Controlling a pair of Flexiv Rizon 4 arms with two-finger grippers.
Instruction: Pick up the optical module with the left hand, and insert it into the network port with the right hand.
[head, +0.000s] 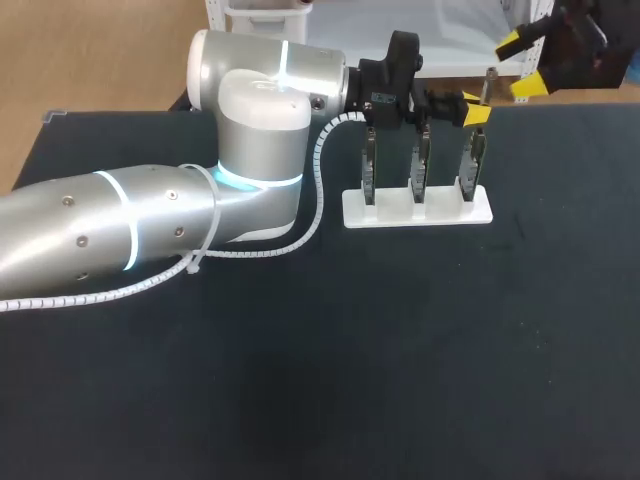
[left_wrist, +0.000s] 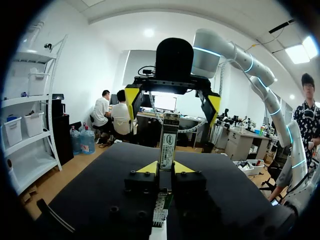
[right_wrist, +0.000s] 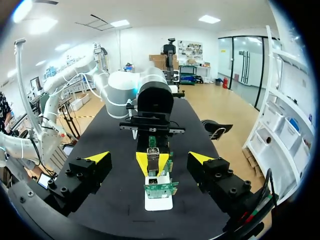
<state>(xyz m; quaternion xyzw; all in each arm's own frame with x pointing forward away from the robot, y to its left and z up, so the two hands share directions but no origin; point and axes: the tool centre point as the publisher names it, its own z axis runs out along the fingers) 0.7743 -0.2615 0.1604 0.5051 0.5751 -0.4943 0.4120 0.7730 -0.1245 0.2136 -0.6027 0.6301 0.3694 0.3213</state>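
Gripping arm: my left arm (head: 100, 230) comes in from the left and lies across the table toward the far end of the white stand.
White stand: the white stand (head: 440, 213) carries three upright port fixtures side by side.
Left gripper: the left gripper (left_wrist: 166, 167) is clamped on the optical module, with one yellow tip against each side.
Optical module: the optical module (left_wrist: 167, 142) stands upright between those tips, over the stand's right-hand fixture. Much of its length projects past the tips. Whether its other end is clear of the fixture I cannot tell.
Right gripper: the right gripper (head: 518, 65) hangs near the stand's right end, facing the module, with its fingers spread wide and nothing between them.
Handling (my judgement): the module looks small, light and rigid. Its smooth casing could slip under a weak pinch, and the connector end looks delicate.
Hold point (my judgement): I would take the projecting body on two opposite flat sides, clear of the left tips. That leaves the plug end free and square to the port, since a skewed grip risks jamming.
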